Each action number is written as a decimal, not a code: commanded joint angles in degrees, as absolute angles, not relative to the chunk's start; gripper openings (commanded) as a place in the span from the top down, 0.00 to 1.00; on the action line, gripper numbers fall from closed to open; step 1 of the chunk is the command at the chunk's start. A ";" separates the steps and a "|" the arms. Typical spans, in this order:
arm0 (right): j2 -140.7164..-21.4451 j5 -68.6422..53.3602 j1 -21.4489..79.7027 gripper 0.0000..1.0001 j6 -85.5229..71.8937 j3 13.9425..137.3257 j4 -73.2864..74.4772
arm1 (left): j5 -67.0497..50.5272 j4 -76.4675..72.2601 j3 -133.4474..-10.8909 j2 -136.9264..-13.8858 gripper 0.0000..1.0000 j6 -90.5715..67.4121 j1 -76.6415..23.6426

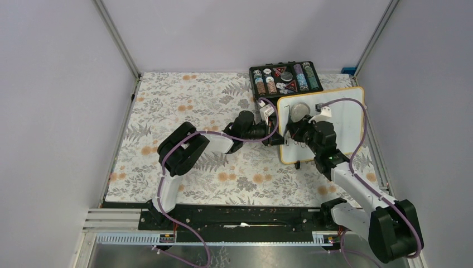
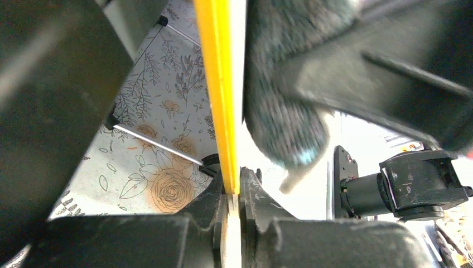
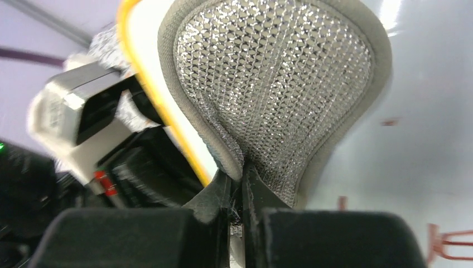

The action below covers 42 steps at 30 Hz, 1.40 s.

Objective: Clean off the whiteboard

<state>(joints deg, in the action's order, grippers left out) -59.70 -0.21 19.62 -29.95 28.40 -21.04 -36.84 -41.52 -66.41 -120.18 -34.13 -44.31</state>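
The whiteboard (image 1: 346, 120), white with a thin yellow-orange frame, stands tilted at the right of the table. My left gripper (image 1: 277, 135) is shut on its left edge; the left wrist view shows the yellow frame (image 2: 218, 84) pinched between the jaws. My right gripper (image 1: 294, 129) is shut on a round grey mesh eraser pad (image 1: 299, 111) and holds it against the board's upper left. The pad (image 3: 273, 95) fills the right wrist view, with the yellow frame (image 3: 167, 123) beside it. Faint red marks (image 3: 446, 240) show on the board's lower left.
A black case of coloured chips (image 1: 285, 78) lies just behind the board at the back. The flowered tablecloth (image 1: 195, 106) covers the table. Grey walls and metal posts close in the sides. A blue object (image 1: 348, 70) sits at the back right corner.
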 commanded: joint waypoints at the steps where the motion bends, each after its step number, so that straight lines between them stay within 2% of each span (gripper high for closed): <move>1: -60.15 0.63 11.43 1.00 -27.67 26.42 -16.67 | -27.77 -27.68 -66.67 -124.54 1.00 -36.74 -40.87; 10: -65.23 -4.68 -7.23 1.00 -24.60 25.78 -18.33 | -27.94 -27.43 -66.92 -124.69 1.00 -36.78 -40.79; 26: -74.29 -5.82 -28.23 1.00 -31.24 26.48 -22.14 | -28.25 -27.51 -67.04 -124.89 1.00 -36.67 -40.86; 34: -72.69 -10.44 -28.04 1.00 -26.19 30.18 -19.74 | -28.09 -27.08 -67.27 -125.07 1.00 -36.56 -40.86; 38: -69.45 -7.20 -19.97 1.00 -19.88 33.09 -16.40 | -28.17 -27.07 -67.56 -125.15 1.00 -36.61 -40.89; 42: -69.29 -9.14 -14.59 1.00 -18.43 36.29 -15.29 | -27.88 -26.47 -67.76 -125.15 1.00 -36.29 -41.12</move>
